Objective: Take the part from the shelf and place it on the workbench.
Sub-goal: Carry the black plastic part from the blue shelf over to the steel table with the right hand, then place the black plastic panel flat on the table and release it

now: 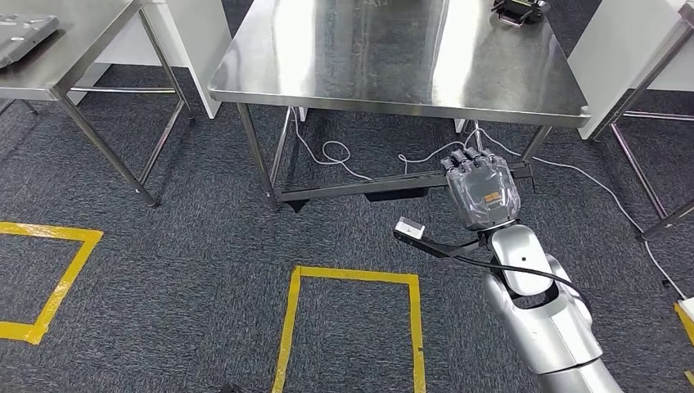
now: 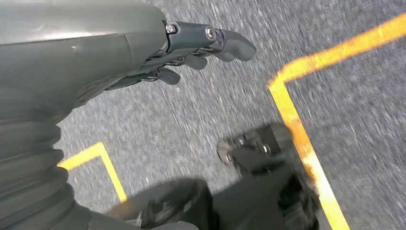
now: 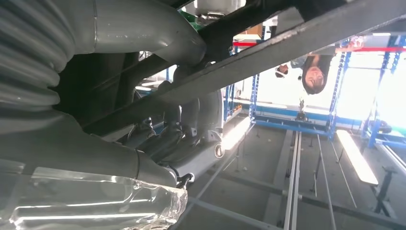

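- Right hand [image 1: 481,187] raised in front of the steel workbench [image 1: 393,82], below the level of its near edge, back of the hand up, fingers curled inward; nothing seen in it, looks closed on nothing.
- Right wrist view: right hand's fingers [image 3: 191,120] bent in, a dark table crossbar [image 3: 268,52] running right past them; contact with the bar can't be told.
- Left hand [image 2: 158,57] hangs over grey carpet [image 2: 191,120], fingers [image 2: 230,45] stretched out and apart, holding nothing; frame is motion-blurred.
- Dark part [image 1: 519,10] lies on the workbench top at its far right corner, cut by the frame edge, well apart from the right hand.
- Black cable [image 1: 458,254] with a small white block at its end runs along the right forearm.
- Yellow tape rectangle [image 1: 352,278] on the carpet just in front of the workbench, another tape outline [image 1: 49,270] at left.
- Second steel table [image 1: 57,49] at upper left with a grey object on it.
- White cables [image 1: 344,155] trail on the floor under the workbench.
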You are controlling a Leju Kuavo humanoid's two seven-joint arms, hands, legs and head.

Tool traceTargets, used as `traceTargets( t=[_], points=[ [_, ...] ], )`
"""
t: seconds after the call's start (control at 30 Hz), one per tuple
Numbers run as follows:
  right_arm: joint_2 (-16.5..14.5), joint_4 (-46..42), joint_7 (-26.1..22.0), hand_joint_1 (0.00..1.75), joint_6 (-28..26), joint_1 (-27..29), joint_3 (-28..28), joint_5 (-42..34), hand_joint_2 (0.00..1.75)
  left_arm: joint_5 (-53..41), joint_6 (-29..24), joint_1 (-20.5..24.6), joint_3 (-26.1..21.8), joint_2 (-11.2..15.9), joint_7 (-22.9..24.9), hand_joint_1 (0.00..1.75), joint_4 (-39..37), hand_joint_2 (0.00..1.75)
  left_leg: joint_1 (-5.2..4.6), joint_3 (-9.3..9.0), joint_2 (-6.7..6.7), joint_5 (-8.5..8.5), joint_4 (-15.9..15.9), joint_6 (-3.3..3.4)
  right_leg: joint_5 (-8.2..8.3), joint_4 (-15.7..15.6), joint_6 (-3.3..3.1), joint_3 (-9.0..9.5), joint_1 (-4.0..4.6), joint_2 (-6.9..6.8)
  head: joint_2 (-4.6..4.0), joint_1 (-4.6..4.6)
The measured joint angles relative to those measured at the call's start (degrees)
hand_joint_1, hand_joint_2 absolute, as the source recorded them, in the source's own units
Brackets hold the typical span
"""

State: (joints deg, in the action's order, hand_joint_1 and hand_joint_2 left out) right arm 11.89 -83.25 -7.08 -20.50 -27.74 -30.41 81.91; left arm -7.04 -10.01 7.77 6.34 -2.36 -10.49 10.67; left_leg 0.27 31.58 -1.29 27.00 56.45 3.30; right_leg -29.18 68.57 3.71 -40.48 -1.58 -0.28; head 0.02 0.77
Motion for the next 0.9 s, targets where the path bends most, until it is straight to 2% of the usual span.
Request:
traceTargets(
  t=[0.03,0.07,0.1,0.17,0.23,0.3,0.37,0.4,0.43,0.47,0.53,0.57,0.6,0.63,0.67,0.73,0.77,0.8,0.87,0.9],
  points=[
    [0.02,0.15,0.00,1.34,-0.01,-0.03,-0.02,-0.01,1.75,-0.03,0.02,-0.01,0.00,-0.08,0.01,0.00,-0.01,1.75,-0.03,-0.62,-0.19,0.59,0.13,-0.42,2.27,-4.11,0.48,1.18,-0.14,-0.03,0.00,-0.05],
    [0.05,0.31,0.00,1.34,-0.01,-0.10,-0.04,0.01,1.75,-0.08,0.04,0.01,0.00,-0.13,0.02,0.00,-0.01,1.75,-0.08,-1.13,-0.38,1.25,0.23,-0.90,4.40,-8.17,0.50,2.62,-0.21,-0.04,0.00,-0.14],
    [0.07,0.40,0.01,1.34,-0.02,-0.17,-0.03,0.03,1.75,-0.15,0.04,0.04,0.00,-0.14,0.09,0.00,-0.02,1.75,-0.16,-1.32,-0.42,1.73,0.35,-1.32,5.47,-10.19,-0.09,3.36,-0.16,-0.01,0.01,-0.07],
    [0.10,0.52,0.00,1.34,0.07,-0.52,0.01,0.14,1.75,-0.40,0.05,0.08,0.01,-0.12,0.26,0.00,-0.02,1.75,-0.17,-1.31,-0.37,2.16,0.57,-1.82,5.32,-10.34,-1.88,3.73,0.06,0.12,0.01,0.15],
    [0.17,0.55,-0.01,1.34,0.24,-1.14,0.07,0.23,1.75,-0.62,0.06,0.12,0.02,-0.07,0.43,0.00,-0.02,1.75,0.06,-0.13,0.11,2.06,2.82,-2.20,5.10,-10.40,-2.75,4.26,-0.04,0.26,0.01,0.32],
    [0.20,0.58,0.00,1.34,0.32,-1.82,0.08,0.26,1.75,-0.68,0.06,0.21,0.03,-0.04,0.49,0.00,-0.02,1.75,0.30,3.70,0.78,2.89,8.86,-2.80,4.50,-10.50,-3.59,5.11,-0.05,0.33,0.01,0.37],
    [0.16,0.64,0.00,1.34,0.40,-2.27,0.06,0.19,1.75,-0.70,0.07,0.21,0.04,-0.06,0.52,0.00,-0.02,1.75,0.42,8.65,1.08,5.55,15.56,-3.29,3.71,-10.50,-4.16,5.92,0.18,0.33,0.01,0.39],
    [0.16,0.68,-0.03,1.34,0.55,-2.48,0.07,0.11,1.75,-0.70,0.07,0.20,0.04,-0.06,0.52,0.00,-0.02,1.75,0.43,10.48,1.12,6.51,17.28,-3.32,3.27,-10.50,-4.27,6.42,0.33,0.35,0.01,0.39],
    [0.17,0.72,-0.13,1.34,0.88,-2.81,0.10,-0.04,1.75,-0.70,0.07,0.18,0.04,-0.06,0.53,0.00,-0.02,1.75,0.40,11.41,1.12,6.40,17.20,-3.14,2.82,-10.50,-4.31,7.02,0.50,0.36,0.01,0.40],
    [0.19,0.74,-0.26,1.34,1.32,-3.29,0.15,-0.22,1.75,-0.70,0.06,0.18,0.04,-0.06,0.53,0.00,-0.02,1.75,0.33,11.41,1.12,5.13,15.44,-2.78,2.36,-10.50,-4.31,7.68,0.68,0.38,0.01,0.39],
    [0.24,0.76,-0.64,1.34,2.68,-5.15,0.32,-0.74,1.75,-0.70,0.06,0.19,0.04,0.08,0.52,0.00,-0.02,1.75,-0.22,9.43,1.05,-0.62,8.13,-1.18,1.38,-10.58,-4.29,9.03,0.99,0.43,0.01,0.34],
    [0.27,0.80,-0.80,1.34,3.46,-6.42,0.43,-0.97,1.75,-0.70,0.07,0.21,0.03,0.17,0.54,0.00,-0.02,1.75,-0.63,8.41,1.05,-2.93,4.92,-0.39,0.99,-10.77,-4.19,9.50,1.06,0.50,0.01,0.22],
    [0.30,0.84,-0.96,1.34,4.32,-7.78,0.55,-1.17,1.75,-0.70,0.06,0.25,0.03,0.25,0.56,0.00,-0.02,1.75,-1.07,7.58,1.07,-4.54,2.53,0.30,0.68,-11.08,-4.01,9.84,1.05,0.55,0.01,0.18],
    [0.34,0.88,-1.09,1.34,5.08,-8.98,0.70,-1.31,1.75,-0.70,0.05,0.27,0.03,0.31,0.63,0.00,-0.02,1.75,-1.45,7.15,1.06,-5.03,1.28,0.75,0.69,-11.15,-3.63,10.17,1.11,0.60,0.01,0.10],
    [0.36,0.91,-1.23,1.34,5.79,-10.03,0.85,-1.41,1.75,-0.70,0.03,0.27,0.03,0.26,0.71,0.00,-0.02,1.75,-1.62,6.67,1.15,-4.70,0.76,0.98,0.80,-11.32,-3.22,10.54,1.21,0.61,0.01,0.08],
    [0.46,0.96,-1.58,1.34,6.80,-11.75,1.21,-1.55,1.75,-0.66,-0.08,0.22,0.02,0.13,0.83,0.00,-0.01,1.75,-1.41,4.90,1.11,-4.74,-0.49,1.45,0.55,-10.33,-2.56,10.68,1.51,0.56,0.01,0.06],
    [0.53,1.01,-1.77,1.34,7.14,-12.60,1.33,-1.59,1.75,-0.60,-0.16,0.21,0.01,0.08,0.84,0.00,-0.01,1.75,-1.22,4.01,1.10,-4.70,-0.79,1.63,0.06,-8.81,-2.44,9.98,1.52,0.54,0.01,0.00],
    [0.62,1.09,-1.96,1.34,7.38,-13.39,1.40,-1.62,1.75,-0.51,-0.23,0.23,-0.01,0.02,0.83,0.00,0.00,1.75,-1.04,3.29,1.05,-4.63,-1.05,1.71,-0.75,-6.09,-2.38,8.40,1.44,0.54,0.01,-0.03],
    [0.88,1.40,-2.12,1.34,7.62,-14.52,1.48,-1.67,1.75,-0.34,-0.30,0.25,-0.04,-0.10,0.76,0.00,-0.01,1.75,-0.97,2.68,0.89,-4.02,-1.05,1.70,-2.85,0.95,-2.36,3.79,1.08,0.54,0.00,-0.10],
    [1.03,1.61,-2.13,1.34,7.64,-14.76,1.50,-1.69,1.75,-0.26,-0.28,0.20,-0.08,-0.21,0.72,0.00,-0.01,1.75,-0.89,2.33,0.75,-3.63,-1.03,1.55,-3.71,3.45,-2.24,1.64,0.88,0.53,0.00,-0.08]
  ],
)
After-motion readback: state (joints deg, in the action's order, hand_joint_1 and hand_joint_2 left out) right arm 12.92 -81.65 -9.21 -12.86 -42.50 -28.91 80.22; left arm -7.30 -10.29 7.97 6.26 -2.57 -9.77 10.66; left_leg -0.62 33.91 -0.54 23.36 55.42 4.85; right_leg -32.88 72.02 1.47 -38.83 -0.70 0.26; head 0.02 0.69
